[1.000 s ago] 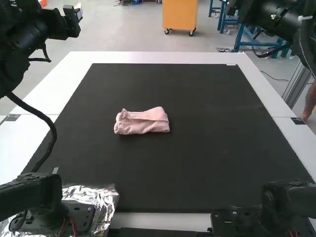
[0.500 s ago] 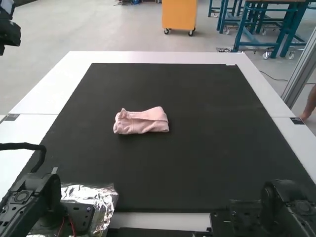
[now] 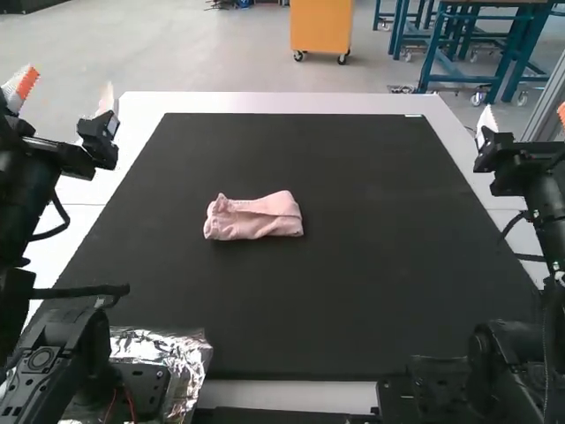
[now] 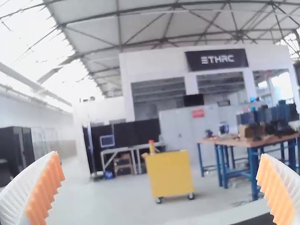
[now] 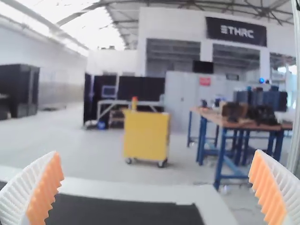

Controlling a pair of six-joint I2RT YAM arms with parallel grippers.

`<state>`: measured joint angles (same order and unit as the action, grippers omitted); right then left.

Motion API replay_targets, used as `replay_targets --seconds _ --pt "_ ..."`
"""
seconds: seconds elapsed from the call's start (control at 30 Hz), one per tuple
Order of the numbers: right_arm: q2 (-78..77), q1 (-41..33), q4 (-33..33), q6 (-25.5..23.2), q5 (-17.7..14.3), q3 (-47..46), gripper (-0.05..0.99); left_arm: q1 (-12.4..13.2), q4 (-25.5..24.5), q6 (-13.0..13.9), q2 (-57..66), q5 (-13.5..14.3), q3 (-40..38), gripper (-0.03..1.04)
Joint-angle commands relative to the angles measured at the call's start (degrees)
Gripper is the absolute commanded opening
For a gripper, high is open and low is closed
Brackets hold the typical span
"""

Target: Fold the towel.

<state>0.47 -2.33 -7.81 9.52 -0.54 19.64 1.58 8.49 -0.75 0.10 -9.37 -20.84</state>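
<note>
High view: pink towel (image 3: 254, 216) folded into a compact bundle on black mat (image 3: 371, 291), slightly left of midway between desk (image 3: 274, 102) side edges. Left gripper (image 3: 64, 90) and right gripper (image 3: 524, 117) near desk's left and right edges. Wrist views: orange pads (image 4: 46, 194) wide apart, both empty. Versus previous frame, both arms further into view; towel unmoved.
</note>
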Motion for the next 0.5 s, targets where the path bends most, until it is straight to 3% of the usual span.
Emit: replay_targets --seconds 0.0,0.07,0.1,0.17,0.2,0.33,0.37,0.4,0.43,0.47 --pt "-0.3 0.5 -8.4 6.5 -2.5 -5.3 0.91 -0.2 7.1 2.2 -0.1 -2.6 8.3 0.97" --pt "-0.3 0.5 -18.7 6.5 -4.3 -11.3 0.91 0.0 16.3 3.2 -0.1 2.4 14.5 0.97" --pt "-0.2 0.5 -23.5 6.7 -5.0 -14.2 0.91 0.0 18.7 3.2 -0.1 2.9 17.0 0.97" --pt "-0.3 0.4 -28.1 7.4 -5.4 -18.3 0.91 -0.3 19.5 3.7 0.0 2.9 20.6 0.97" --pt "-0.3 0.5 -28.5 7.4 -6.5 -19.9 0.91 -0.3 14.5 4.7 0.0 3.7 21.3 0.97" --pt "-0.3 0.8 -10.8 3.5 -9.0 -19.7 0.91 -0.4 0.5 1.8 -0.1 3.9 20.8 0.97" --pt "-0.3 0.8 -6.2 2.1 -9.0 -19.7 0.91 -0.4 -2.5 0.3 -0.1 3.9 20.8 0.97" --pt "-0.3 0.8 -1.5 2.1 -9.0 -19.7 0.91 -0.4 -6.3 -4.1 -0.1 3.9 20.8 0.97" --pt "-0.3 0.8 3.4 2.1 -9.0 -19.7 0.91 -0.3 -8.6 -6.3 -0.1 3.9 20.8 0.97" --pt "-0.3 0.9 6.1 2.7 -8.6 -19.7 0.91 -0.1 -8.8 -6.4 -0.1 4.0 20.8 0.97"
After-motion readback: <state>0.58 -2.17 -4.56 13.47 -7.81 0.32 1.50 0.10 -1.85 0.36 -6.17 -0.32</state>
